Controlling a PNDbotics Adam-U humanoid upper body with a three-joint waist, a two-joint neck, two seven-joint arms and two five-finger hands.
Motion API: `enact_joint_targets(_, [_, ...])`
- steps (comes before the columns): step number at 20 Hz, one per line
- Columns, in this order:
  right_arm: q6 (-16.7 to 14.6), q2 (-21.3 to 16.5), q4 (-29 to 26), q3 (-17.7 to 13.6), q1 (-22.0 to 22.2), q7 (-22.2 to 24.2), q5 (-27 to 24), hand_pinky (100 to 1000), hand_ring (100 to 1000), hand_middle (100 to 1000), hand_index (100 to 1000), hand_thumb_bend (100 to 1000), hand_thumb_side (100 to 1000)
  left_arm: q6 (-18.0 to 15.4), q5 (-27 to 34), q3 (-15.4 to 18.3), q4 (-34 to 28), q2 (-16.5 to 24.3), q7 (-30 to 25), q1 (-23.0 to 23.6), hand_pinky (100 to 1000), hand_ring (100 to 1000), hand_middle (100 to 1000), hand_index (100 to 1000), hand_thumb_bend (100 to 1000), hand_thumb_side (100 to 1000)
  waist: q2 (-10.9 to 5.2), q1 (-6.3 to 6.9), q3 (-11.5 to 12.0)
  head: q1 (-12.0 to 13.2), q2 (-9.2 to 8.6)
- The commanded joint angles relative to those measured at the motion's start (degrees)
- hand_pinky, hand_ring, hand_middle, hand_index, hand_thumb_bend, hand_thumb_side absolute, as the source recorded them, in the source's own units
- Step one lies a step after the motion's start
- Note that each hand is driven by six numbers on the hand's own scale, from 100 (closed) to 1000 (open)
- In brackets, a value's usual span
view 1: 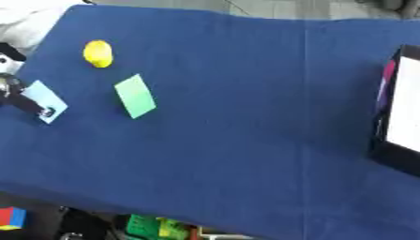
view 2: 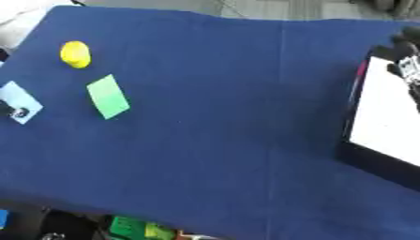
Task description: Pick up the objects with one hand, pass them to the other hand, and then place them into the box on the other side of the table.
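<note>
Here the left hand (view 1: 20, 96) has its fingers on the pale blue block (view 1: 48, 101); whether they pinch it I cannot tell. It should lift the block flat, clear of the green block (view 1: 135, 96).

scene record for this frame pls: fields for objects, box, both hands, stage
surface: blue cloth table
yellow object: far left, lying free
green block: on the cloth, right of and nearer than the yellow object
light blue block: at the left edge, left hand on it
box: black rim, white inside, right edge
left hand: at the light blue block, finger pose unclear
right hand: over the box's far end, finger pose unclear
stage: no handover yet; yellow object and green block untouched
</note>
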Motion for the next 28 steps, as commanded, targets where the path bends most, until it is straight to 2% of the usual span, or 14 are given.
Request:
enact_joint_targets(1, [0.0, -0.9, -1.2, -0.4, -0.2, 0.0, 0.4, 913, 1000, 882, 928, 100, 641, 0.3, 0.9, 0.0, -3.9, 3.7, -0.3, -0.4, 907, 860, 697, 644, 118, 246, -0.78, 0.12, 0.0, -0.6, -0.47])
enact_joint_targets(6, [0.0, -1.0, -1.2, -0.4, -0.3, 0.2, 0.3, 914, 1000, 883, 928, 100, 641, 1.5, 3.3, 0.0, -11.8, 5.7, 0.7, 0.4, 884, 810, 661, 620, 100, 230, -0.75, 0.15, 0.0, -1.5, -0.68])
enact_joint_targets(10, [-0.4, -1.2, -1.2, -0.3, -0.7, 0.4, 0.2, 914, 1000, 884, 929, 100, 636, 2.1, 3.8, 0.0, -21.0, 6.4, 4.4, 0.9, 851, 770, 638, 614, 100, 218, -0.79, 0.01, 0.0, -2.4, -0.92])
enact_joint_targets(13, [-0.9, -1.6, -1.2, -0.1, -1.4, 0.7, 0.1, 913, 1000, 885, 929, 100, 630, 2.2, 6.1, 0.6, -28.0, 5.6, 8.3, 1.5, 816, 731, 622, 620, 100, 255, -0.88, -0.22, 0.0, -3.2, -0.96])
enact_joint_targets(15, [-1.6, -2.2, -1.2, 0.2, -2.1, 1.1, 0.0, 913, 1000, 886, 929, 100, 627, 1.0, 8.9, 0.9, -32.0, 5.0, 12.2, 2.2, 800, 714, 613, 617, 100, 252, -0.93, -0.35, -0.1, -3.7, -1.01])
enact_joint_targets(20, [-3.7, -4.4, -1.2, 1.7, -5.1, 3.4, 0.3, 913, 1000, 901, 931, 100, 611, -5.7, 13.6, 0.7, -38.3, 3.2, 22.8, 4.6, 799, 669, 586, 610, 100, 269, -1.05, -0.63, -0.3, -5.2, -1.48])
enact_joint_targets(23, [-4.7, -6.1, -1.2, 3.1, -7.5, 5.8, 1.7, 911, 1000, 914, 931, 100, 539, -8.9, 12.0, 0.6, -41.5, 1.1, 29.3, 6.0, 786, 644, 580, 610, 100, 264, -1.16, -0.91, -0.3, -6.1, -1.65])
enact_joint_targets(28, [-3.0, -8.2, -1.2, 6.2, -11.2, 11.0, 4.5, 910, 1000, 934, 933, 100, 509, -12.0, 5.4, -0.4, -46.0, -2.0, 37.1, 7.9, 766, 629, 573, 604, 100, 213, -1.33, -1.38, -0.3, -7.0, -1.95])
